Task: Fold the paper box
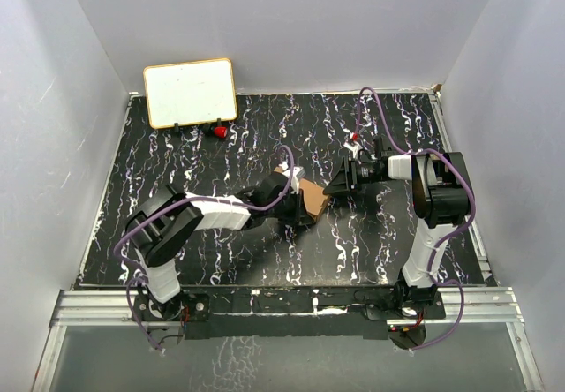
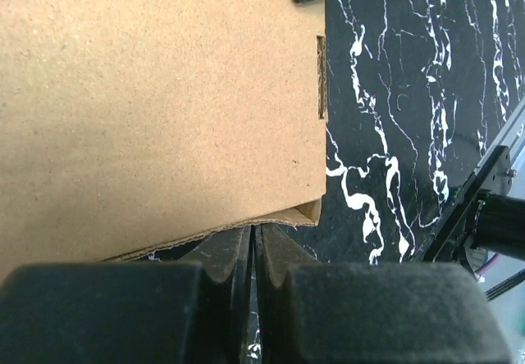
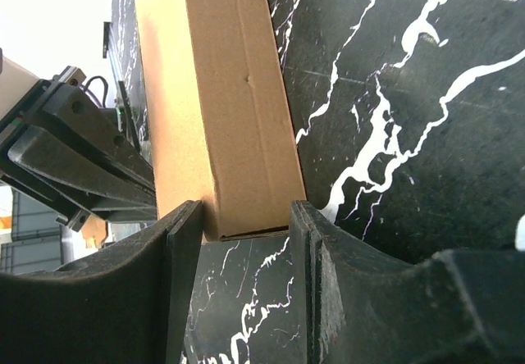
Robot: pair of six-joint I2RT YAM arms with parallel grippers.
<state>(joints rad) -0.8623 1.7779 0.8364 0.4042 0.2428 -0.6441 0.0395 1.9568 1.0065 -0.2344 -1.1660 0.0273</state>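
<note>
The counter [image 1: 388,242] is a black slab streaked with white veins. Near its middle sits the paper box [image 1: 306,199], a small brown carton with one end caught between the fingers of the right pincer [image 1: 334,189] and its other side just beside the left pincer [image 1: 300,216]. Well apart from both pincers, at the far corner beyond the left one, a white board with a tan frame [image 1: 190,92] stands at the counter's back edge, with a small red object [image 1: 218,131] just on its pincer-ward side.
</note>
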